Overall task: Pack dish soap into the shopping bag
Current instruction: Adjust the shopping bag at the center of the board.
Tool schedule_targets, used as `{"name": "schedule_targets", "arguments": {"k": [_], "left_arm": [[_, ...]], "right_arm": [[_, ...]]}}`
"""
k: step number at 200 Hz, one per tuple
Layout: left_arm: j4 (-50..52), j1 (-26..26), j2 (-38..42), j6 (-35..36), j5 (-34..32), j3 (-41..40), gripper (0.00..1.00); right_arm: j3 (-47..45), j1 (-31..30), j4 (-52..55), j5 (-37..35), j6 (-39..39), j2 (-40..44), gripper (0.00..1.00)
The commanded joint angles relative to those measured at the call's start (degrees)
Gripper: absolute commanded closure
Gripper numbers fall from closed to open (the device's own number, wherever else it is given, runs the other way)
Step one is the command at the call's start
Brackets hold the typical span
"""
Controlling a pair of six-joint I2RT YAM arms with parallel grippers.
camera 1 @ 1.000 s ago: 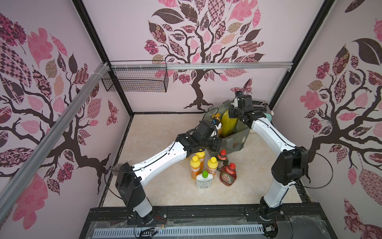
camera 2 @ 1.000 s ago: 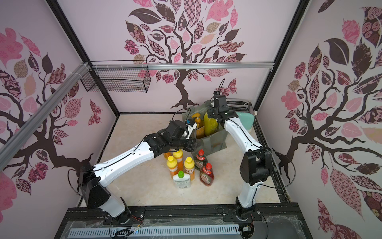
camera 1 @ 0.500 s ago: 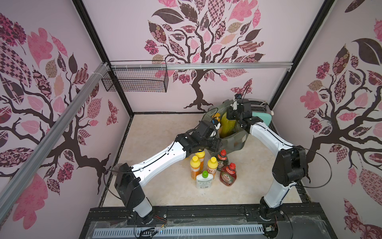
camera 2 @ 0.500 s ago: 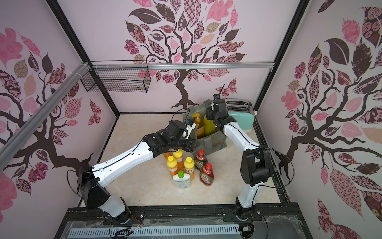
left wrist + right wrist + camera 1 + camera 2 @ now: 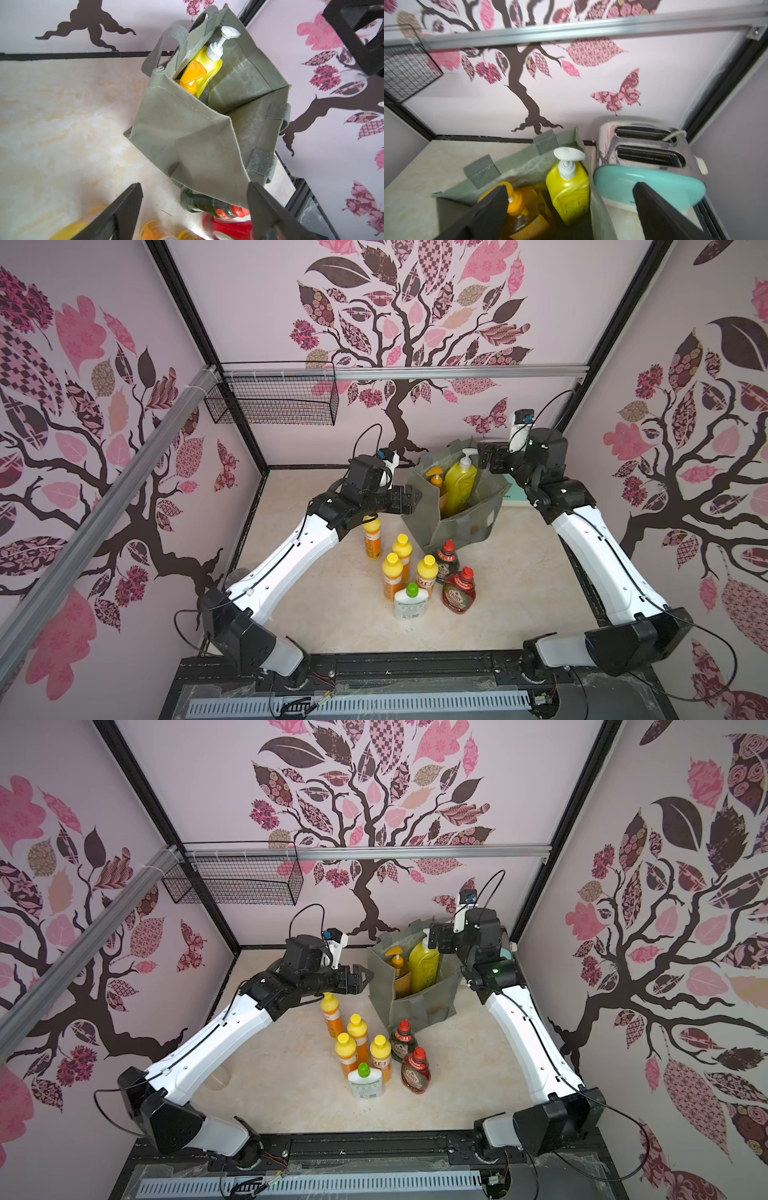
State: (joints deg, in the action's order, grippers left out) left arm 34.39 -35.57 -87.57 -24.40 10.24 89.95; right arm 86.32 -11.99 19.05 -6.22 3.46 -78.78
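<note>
The grey-green shopping bag (image 5: pixel 461 522) (image 5: pixel 419 1002) (image 5: pixel 187 124) (image 5: pixel 517 166) stands open at the back of the table. Inside it stand a big yellow white-pump bottle (image 5: pixel 459 485) (image 5: pixel 207 66) (image 5: pixel 568 191) and an orange pump bottle (image 5: pixel 436 481) (image 5: pixel 525 209). In front of the bag stand several small orange yellow-capped bottles (image 5: pixel 392 572), a green Fairy (image 5: pixel 445 560), a red Fairy (image 5: pixel 459 591) and a white green-capped bottle (image 5: pixel 410 601). My left gripper (image 5: pixel 411 499) (image 5: pixel 194 185) hangs open beside the bag's left wall, holding nothing. My right gripper (image 5: pixel 484 456) (image 5: pixel 570 185) is open and empty above the bag's right rim.
A mint and chrome toaster (image 5: pixel 650 158) sits right behind the bag in the back right corner. A black wire basket (image 5: pixel 270 402) hangs from the metal rail (image 5: pixel 415 373) on the back wall. Patterned walls close in on three sides.
Both grippers have opened wide. The right one has let go of the big yellow bottle, which stays in the bag, and has drawn back to the right. The left gripper has backed away from the bag.
</note>
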Motion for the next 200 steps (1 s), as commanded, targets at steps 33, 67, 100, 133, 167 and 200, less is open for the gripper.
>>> {"name": "schedule_targets", "arguments": {"k": [33, 67, 100, 133, 167, 200], "left_arm": [[0.1, 0.0, -8.8, -1.6, 6.5, 10.5, 0.06], [2.0, 0.3, -13.9, -0.9, 6.6, 15.8, 0.37], [3.5, 1.8, -18.7, -0.3, 7.1, 19.6, 0.75], [3.8, 2.6, -22.0, 1.3, 6.9, 23.7, 1.00], [6.5, 3.9, -25.7, 3.4, 6.7, 31.3, 1.00], [9.2, 5.5, -28.2, 4.5, 6.5, 37.7, 1.00]], "right_arm": [[-5.2, 3.4, 9.3, -2.3, -0.1, -2.9, 0.07], [-7.4, 3.4, 11.3, 3.1, 1.8, -1.8, 0.36], [-10.4, 3.4, 13.9, 4.6, 2.7, 2.5, 0.66], [-11.3, 3.2, 16.9, 5.5, 2.8, 5.9, 0.81], [-12.4, 1.7, 17.6, 7.5, 3.6, 7.6, 0.88], [-12.8, -0.7, 18.7, 8.7, 3.7, 9.1, 0.85]]}}
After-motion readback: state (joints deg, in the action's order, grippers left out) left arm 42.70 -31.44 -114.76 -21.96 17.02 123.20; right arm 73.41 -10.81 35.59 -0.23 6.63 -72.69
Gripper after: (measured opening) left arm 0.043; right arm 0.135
